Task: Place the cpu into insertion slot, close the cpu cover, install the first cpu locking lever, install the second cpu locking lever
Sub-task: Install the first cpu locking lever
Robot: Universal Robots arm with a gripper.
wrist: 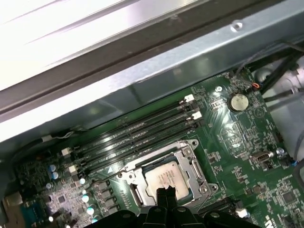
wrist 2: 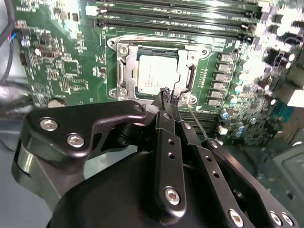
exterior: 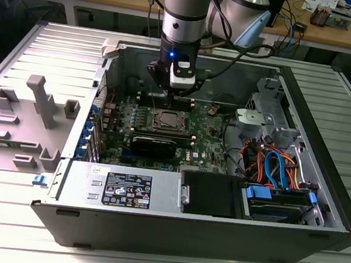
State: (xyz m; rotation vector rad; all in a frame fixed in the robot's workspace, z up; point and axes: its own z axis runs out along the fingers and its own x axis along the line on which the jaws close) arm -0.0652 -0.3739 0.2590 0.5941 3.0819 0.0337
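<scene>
Nearest, the gripper [wrist 2: 168, 96] is seen with its fingers drawn almost together over the socket's near edge. Nothing can be made out between them, though a pinched thin wire could not be ruled out. Just beside the tips a thin wire rod [wrist 2: 199, 124], taken to be a locking lever, slants away across the board.

Just beyond the tips, the cpu [wrist 2: 154, 73] is seated in its slot, with the cpu cover [wrist 2: 124, 71] laid flat around it.

Farther off, the memory slots [wrist 2: 175, 14] run along the socket's far side, and past them the case wall [wrist: 190, 61] is seen in the first wrist view.

A slip is judged the main risk. A sprung wire could escape narrow tips and snap upward, leaving the cover unclamped. If the tips were driven down off the wire, the cover or the small parts beside the socket could be scraped.
</scene>
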